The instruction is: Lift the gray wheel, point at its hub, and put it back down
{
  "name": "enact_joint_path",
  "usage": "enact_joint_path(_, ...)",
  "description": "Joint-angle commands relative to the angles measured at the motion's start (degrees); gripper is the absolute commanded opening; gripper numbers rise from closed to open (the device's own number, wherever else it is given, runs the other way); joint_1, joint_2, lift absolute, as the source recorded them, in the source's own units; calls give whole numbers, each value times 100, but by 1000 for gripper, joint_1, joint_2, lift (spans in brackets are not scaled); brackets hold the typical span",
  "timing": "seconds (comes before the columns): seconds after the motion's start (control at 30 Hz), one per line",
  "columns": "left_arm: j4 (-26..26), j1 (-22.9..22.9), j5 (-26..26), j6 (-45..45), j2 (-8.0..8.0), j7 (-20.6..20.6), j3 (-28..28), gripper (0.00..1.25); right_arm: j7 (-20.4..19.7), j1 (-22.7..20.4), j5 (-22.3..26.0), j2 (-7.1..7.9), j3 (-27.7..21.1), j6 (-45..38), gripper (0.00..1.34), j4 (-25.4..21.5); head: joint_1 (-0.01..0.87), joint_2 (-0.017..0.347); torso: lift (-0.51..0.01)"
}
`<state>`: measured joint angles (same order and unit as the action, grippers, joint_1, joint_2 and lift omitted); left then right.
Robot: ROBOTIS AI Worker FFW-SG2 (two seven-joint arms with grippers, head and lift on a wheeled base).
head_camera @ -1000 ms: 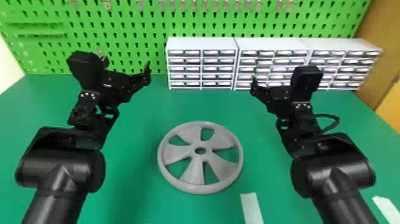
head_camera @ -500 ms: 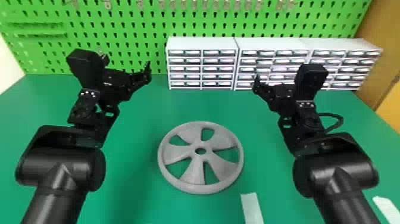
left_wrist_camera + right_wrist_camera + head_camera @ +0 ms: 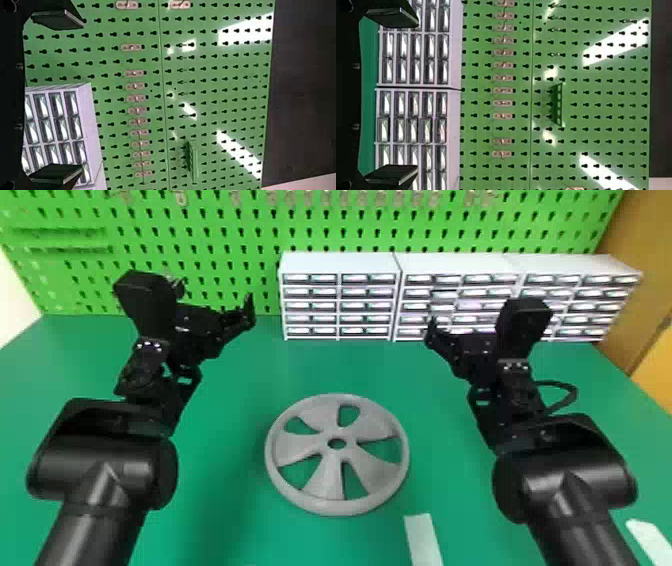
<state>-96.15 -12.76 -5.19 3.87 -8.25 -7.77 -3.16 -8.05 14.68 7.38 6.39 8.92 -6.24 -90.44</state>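
The gray wheel [image 3: 327,477] lay flat on the green table [image 3: 225,490], between the two arms and nearer the robot than either claw. Its hub [image 3: 337,435] faced up, and being round, it offered no long axis to line up with, only the rim. The left claw [image 3: 82,95] stood open and empty, its two fingers spread well apart; the right claw [image 3: 417,95] stood the same way, with nothing between its fingers. Both were raised off the table and aimed forward, toward the pegboard [image 3: 218,83] and the small drawers [image 3: 340,265], so the wheel sat back toward the robot and inward from each: to the right of the left claw, to the left of the right one. Neither arm looked plainly nearer; the right claw perhaps had a slight edge, though the slanting head view made that hard to judge. The lift had not begun, and it seemed to call for drawing the claws back, down and inward to opposite sides of the rim.
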Motion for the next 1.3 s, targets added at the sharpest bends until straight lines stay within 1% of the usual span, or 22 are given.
enact_joint_path(0.0,0,37,0,0,-1,-14,44,1220,5,9,9,2,13,-8,1312,0,692,48,-88)
enact_joint_path(0.43,0,55,62,0,-1,-31,52,1220,5,-9,70,20,22,-70,1310,0,692,48,-88)
enact_joint_path(0.73,-18,90,79,0,-1,-31,105,1220,5,9,79,2,40,-70,1312,0,692,48,-88)
enact_joint_path(1.27,-62,64,123,9,-1,-58,0,1220,-4,9,132,-15,75,-70,1307,0,692,48,-88)
